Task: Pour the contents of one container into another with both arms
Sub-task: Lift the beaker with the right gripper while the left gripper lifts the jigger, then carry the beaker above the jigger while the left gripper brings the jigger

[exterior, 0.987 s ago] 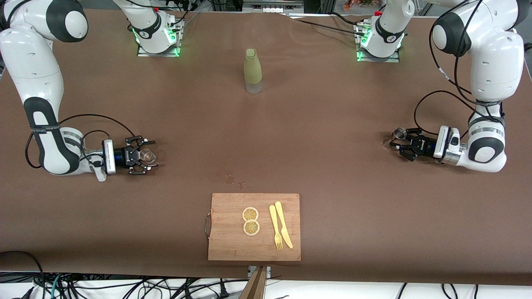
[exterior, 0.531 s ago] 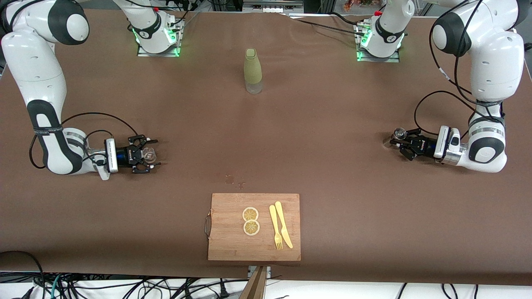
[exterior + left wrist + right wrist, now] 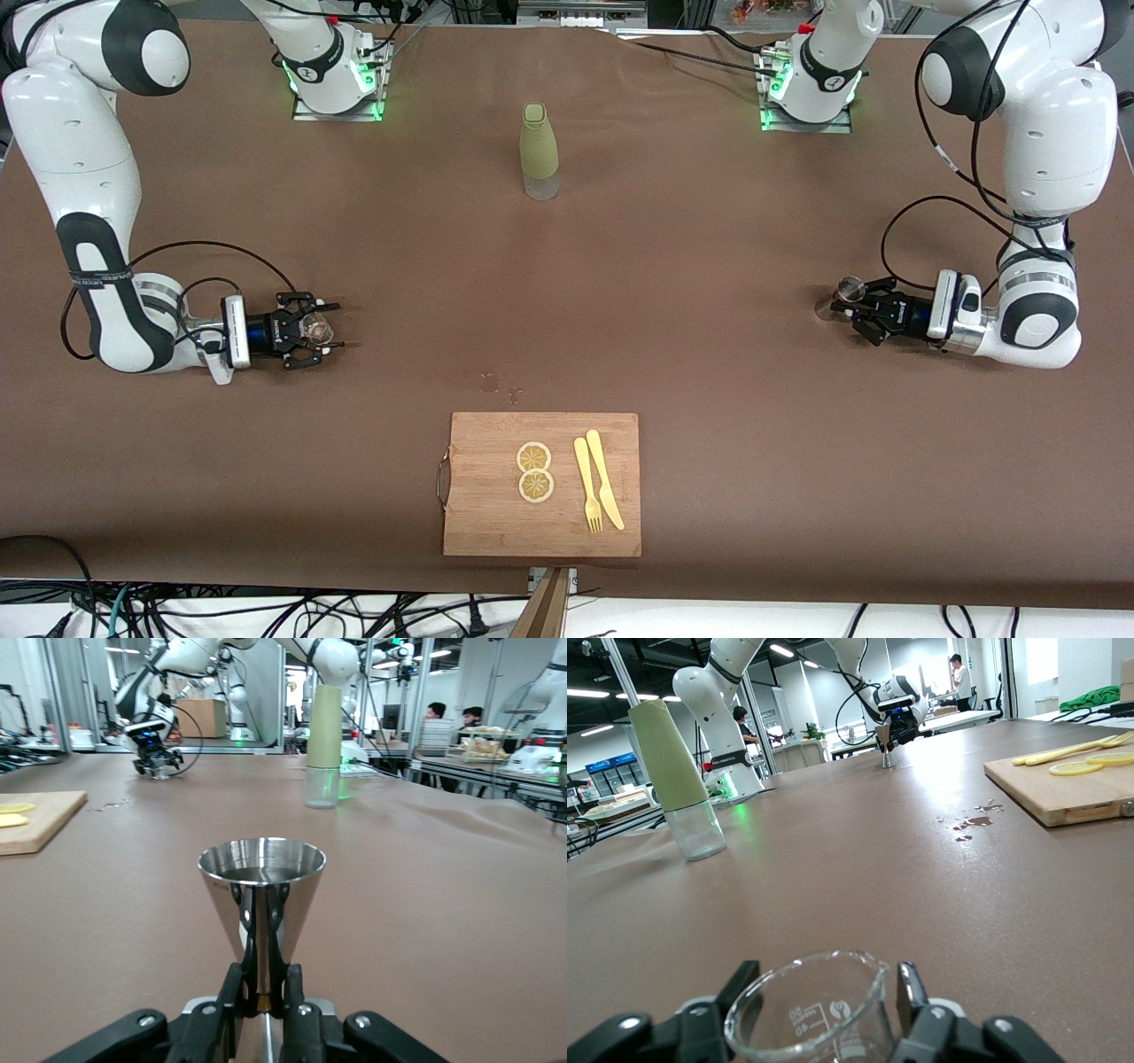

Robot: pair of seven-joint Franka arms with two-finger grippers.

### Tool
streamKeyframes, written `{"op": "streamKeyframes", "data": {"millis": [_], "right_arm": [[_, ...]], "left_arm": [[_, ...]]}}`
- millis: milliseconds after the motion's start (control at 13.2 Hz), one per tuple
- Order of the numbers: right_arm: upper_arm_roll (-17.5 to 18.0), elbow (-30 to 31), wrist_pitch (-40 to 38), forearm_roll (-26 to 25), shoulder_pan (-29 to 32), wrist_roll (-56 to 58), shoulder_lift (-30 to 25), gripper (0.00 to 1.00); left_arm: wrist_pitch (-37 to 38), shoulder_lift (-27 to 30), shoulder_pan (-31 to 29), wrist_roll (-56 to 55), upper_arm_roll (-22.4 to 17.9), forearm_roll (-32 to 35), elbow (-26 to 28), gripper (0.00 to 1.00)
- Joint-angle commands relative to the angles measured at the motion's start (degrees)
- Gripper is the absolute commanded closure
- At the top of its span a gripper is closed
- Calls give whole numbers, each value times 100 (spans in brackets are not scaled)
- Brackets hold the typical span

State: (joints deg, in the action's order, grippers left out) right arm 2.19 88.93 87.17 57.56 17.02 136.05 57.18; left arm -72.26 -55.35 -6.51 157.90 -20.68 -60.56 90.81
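A brown tabletop [image 3: 673, 292] fills the work area, with both arm bases at the edge farthest from the front camera. The left tool [image 3: 861, 306] sits low at the left arm's end of the tabletop, its fingers [image 3: 237, 988] clamped fully on the narrow waist of a steel measuring cup [image 3: 261, 895], which stands upright on the surface. The right tool [image 3: 312, 332] sits low at the right arm's end, its fingers [image 3: 911, 992] flanking a small clear glass beaker [image 3: 811, 1005]; they lie close against its sides, but I cannot tell whether they press it.

A green bottle [image 3: 539, 151] with a clear base stands upright midway between the two bases. A wooden cutting board [image 3: 483, 523] lies nearest the front camera, carrying two lemon slices [image 3: 535, 471] and, beside them, a yellow fork [image 3: 586, 486] and knife [image 3: 604, 479]. A small wet spill [image 3: 498, 385] marks the surface just farther from the camera than the board.
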Motion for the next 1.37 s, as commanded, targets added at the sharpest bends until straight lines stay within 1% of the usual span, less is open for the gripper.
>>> {"op": "streamKeyframes", "data": {"millis": [0,152,228,380,531,759,911,1063,1139,1290], "right_arm": [[-8,-69,-69,106,39,71,-5,45],[-8,-87,-34,97,39,71,4,48],[-8,-87,-25,106,39,71,4,54],[-8,-113,10,115,30,62,21,58],[-8,-113,36,290,4,80,144,57],[-17,-113,80,264,3,98,162,55],[-8,-113,133,256,3,98,162,50],[-17,-113,151,238,3,106,162,51],[-9,-113,151,238,3,106,162,52],[-8,-113,151,247,3,115,171,63]], "left_arm": [[72,-125,18,832,-155,-193,86,100],[63,-134,18,237,-208,-123,139,100],[89,-126,26,15,-217,-123,130,100],[185,-99,53,-345,-217,-123,130,100],[212,-90,97,-732,-217,-131,130,100],[230,-55,298,-1557,-164,-280,121,100],[230,-46,518,-1928,-155,-500,78,100],[221,-38,676,-2192,-85,-702,51,100],[212,-46,746,-2228,-59,-885,42,100],[169,-29,966,-2333,-6,-1211,33,100]]}}
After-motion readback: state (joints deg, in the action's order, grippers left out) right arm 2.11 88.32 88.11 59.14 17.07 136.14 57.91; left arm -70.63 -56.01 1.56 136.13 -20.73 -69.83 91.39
